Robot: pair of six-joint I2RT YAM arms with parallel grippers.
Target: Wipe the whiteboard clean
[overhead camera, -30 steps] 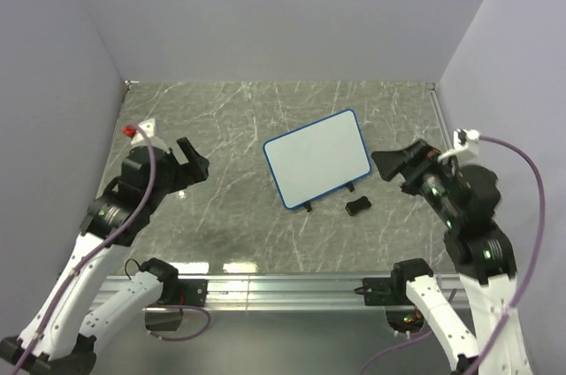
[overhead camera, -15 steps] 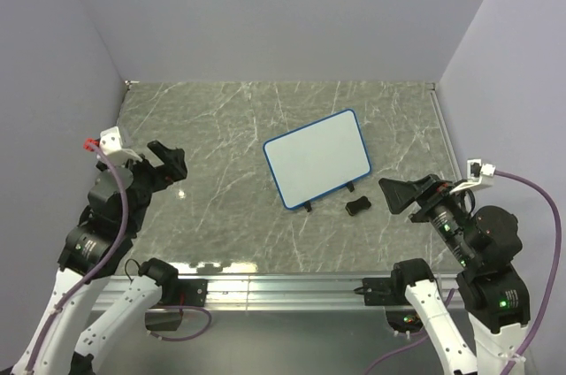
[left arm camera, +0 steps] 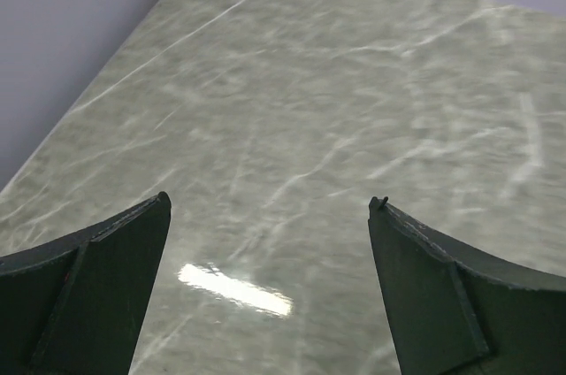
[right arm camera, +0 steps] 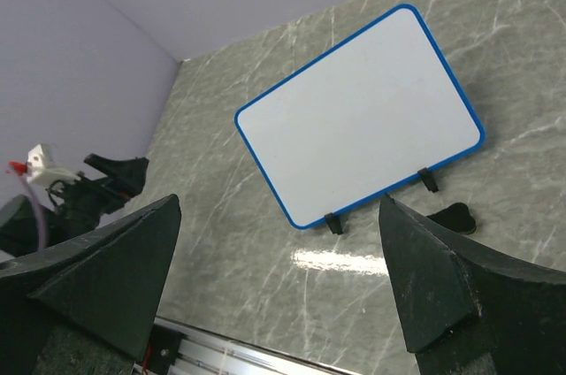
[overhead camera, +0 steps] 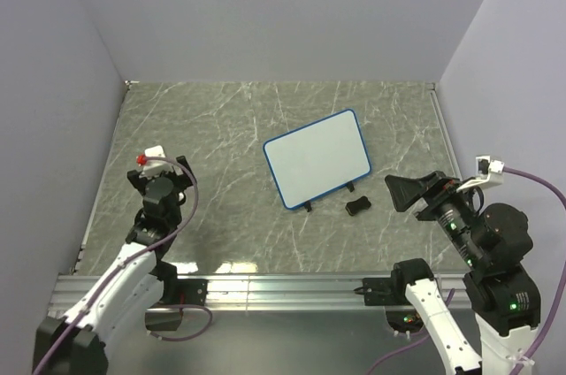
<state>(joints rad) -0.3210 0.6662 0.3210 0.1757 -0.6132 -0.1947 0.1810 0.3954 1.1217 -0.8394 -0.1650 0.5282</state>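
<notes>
- As far as the three views show, the worktop (overhead camera: 212, 127) carries a small black piece, but neither arm holds it, so no wiping is in hand.
- Whiteboard (overhead camera: 317, 159): sits right of centre on the worktop, turned cornerwise, with its blue rim unbroken and its two black clip feet on the near edge. Whether it lies flat or is propped cannot be told. The face reads plain white with no marks, so the erasing is judged done, unless faint traces are too slight to show.
- Right arm (overhead camera: 482, 233): jaws spread wide and empty. In the wrist view the board appears framed between them, ahead and well apart, with no contact.
- Left arm (overhead camera: 133, 260): jaws spread and empty over bare worktop at the left. They are well apart from the board, which is out of that wrist view.
- Small black piece (overhead camera: 357, 207): just beside the right-hand clip foot, clear of the rim. Its identity cannot be told.
</notes>
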